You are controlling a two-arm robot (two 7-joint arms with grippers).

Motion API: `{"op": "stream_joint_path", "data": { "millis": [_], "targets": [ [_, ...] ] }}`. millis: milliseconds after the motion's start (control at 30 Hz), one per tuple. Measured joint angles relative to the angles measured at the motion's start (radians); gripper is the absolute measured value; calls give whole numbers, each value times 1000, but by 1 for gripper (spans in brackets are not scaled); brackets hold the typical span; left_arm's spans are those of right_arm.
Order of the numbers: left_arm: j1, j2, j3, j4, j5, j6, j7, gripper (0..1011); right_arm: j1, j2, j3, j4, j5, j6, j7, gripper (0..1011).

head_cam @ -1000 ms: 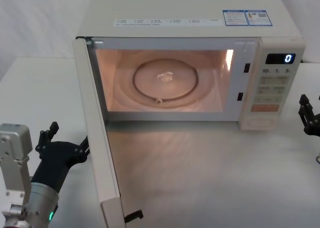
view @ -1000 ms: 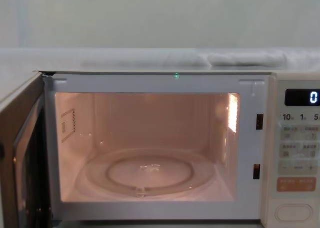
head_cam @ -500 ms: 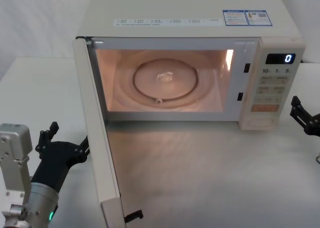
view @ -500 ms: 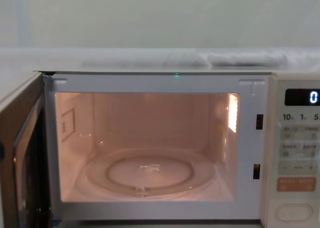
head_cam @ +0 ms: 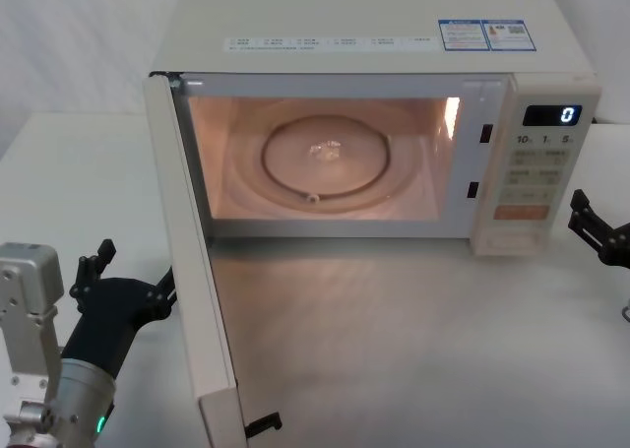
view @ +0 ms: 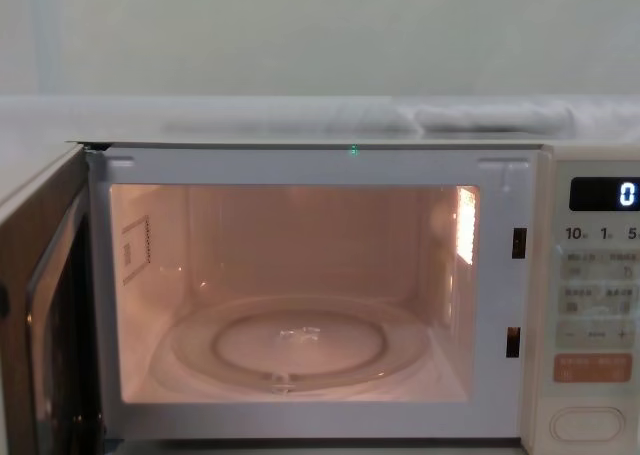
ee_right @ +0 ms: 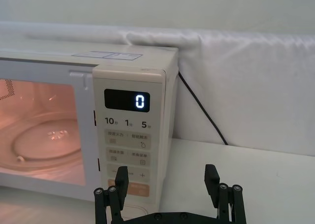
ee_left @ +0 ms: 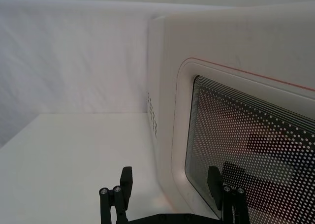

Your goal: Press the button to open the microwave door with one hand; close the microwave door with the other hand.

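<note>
Cream microwave [head_cam: 374, 34], one door [head_cam: 192, 271] swung wide; two black tools, left [head_cam: 123, 288] and right [head_cam: 600, 233], both spread.

Microwave [head_cam: 374, 34]: cream-white box at the far side of the table, cavity lit pinkish, glass turntable [head_cam: 328, 162] inside, black display reading "0". Microwave door [head_cam: 192, 271]: swung fully open on its left hinge, edge pointing toward the near side, dark inner face seen in chest view. Button [view: 587, 424]: wide cream pill, lowest on the right-hand panel.

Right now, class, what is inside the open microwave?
Inside the microwave, a glass turntable sits on the lit cavity floor, with nothing on it. What lies beneath the turntable is a roller ring, seen through the glass.
</note>
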Motion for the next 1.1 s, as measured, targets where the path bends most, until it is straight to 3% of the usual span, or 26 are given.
{"op": "stream_joint_path", "data": {
  "millis": [1100],
  "targets": [
    [0,0,0,0,0,0,0,1001,0,0,0,0,0,0,0,1002]
  ]
}}
